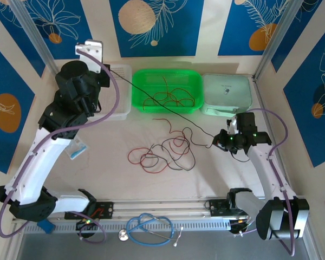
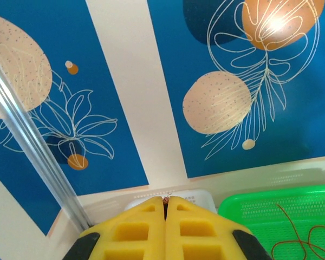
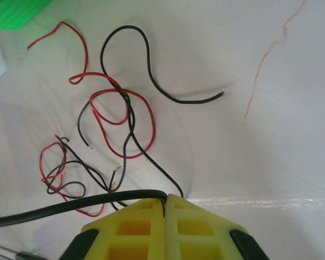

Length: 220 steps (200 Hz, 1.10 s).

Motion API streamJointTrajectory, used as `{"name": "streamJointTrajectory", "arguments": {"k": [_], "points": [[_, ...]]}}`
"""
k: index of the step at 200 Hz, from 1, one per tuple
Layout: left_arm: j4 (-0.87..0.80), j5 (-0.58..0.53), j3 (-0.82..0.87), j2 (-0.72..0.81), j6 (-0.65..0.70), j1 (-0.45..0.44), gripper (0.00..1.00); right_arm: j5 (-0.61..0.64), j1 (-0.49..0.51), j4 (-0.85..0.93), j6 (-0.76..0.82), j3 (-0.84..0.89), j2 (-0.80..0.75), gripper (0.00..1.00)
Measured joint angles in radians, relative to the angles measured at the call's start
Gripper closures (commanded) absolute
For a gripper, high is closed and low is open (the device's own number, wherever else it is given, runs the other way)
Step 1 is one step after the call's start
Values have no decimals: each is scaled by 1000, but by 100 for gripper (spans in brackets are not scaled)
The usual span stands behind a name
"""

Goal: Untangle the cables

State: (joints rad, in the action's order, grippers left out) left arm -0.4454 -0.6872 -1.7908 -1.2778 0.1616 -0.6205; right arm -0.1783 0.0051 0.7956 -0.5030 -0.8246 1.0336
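- The cables [image 1: 163, 153] lie as a loose tangle of red and black loops on the table [image 1: 108, 179], about in the middle, between my two arms. In the right wrist view the loops cross one over another, and I cannot follow which wire goes under which.
- One black cable [image 1: 197, 129] runs as a thin straight line from my left gripper [image 2: 165, 201], across the green basket [image 1: 192, 77], down to my right gripper [image 3: 165, 199].
- My right gripper is low over the table, just right of the tangle. Its yellow fingers are pressed onto this black cable. The wire enters the narrow slit between the tips, and the pinched part is hidden.
- My left gripper stands high at the back left, with the fingers pressed together. Between the tips sits a tiny reddish speck, too small to name. From above, the taut black cable ends at this gripper, so I read it as clamped on the cable's end.
- More red wires [image 1: 168, 97] lie curled inside the green basket.
- A white basket [image 1: 124, 108] stands left of the green one, partly covered by my left arm. A pale lidded box [image 1: 227, 86] stands on the right.
- A blue stethoscope [image 1: 149, 225] lies at the near edge.
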Motion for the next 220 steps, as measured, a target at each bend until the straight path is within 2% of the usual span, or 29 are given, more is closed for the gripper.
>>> {"name": "streamJointTrajectory", "arguments": {"k": [8,22,84,97,123,180,220], "points": [[11,8,-13,-8,5,4,100,-14,1,-6,-2,0,-4,65],[35,37,-45,-23,10,9,100,-44,1,-18,-7,0,-19,54],[202,267,-128,-54,30,12,100,-119,2,-34,-25,-39,-62,41],[244,297,-129,-54,32,12,100,-140,7,-43,-32,-39,-62,33],[336,334,-129,-55,52,12,100,-209,16,-85,-42,-35,-63,31],[469,358,-54,-63,77,12,100,-533,48,-361,-139,68,-210,28],[509,342,0,-97,131,13,100,-582,77,-403,-156,42,-252,28]]}}
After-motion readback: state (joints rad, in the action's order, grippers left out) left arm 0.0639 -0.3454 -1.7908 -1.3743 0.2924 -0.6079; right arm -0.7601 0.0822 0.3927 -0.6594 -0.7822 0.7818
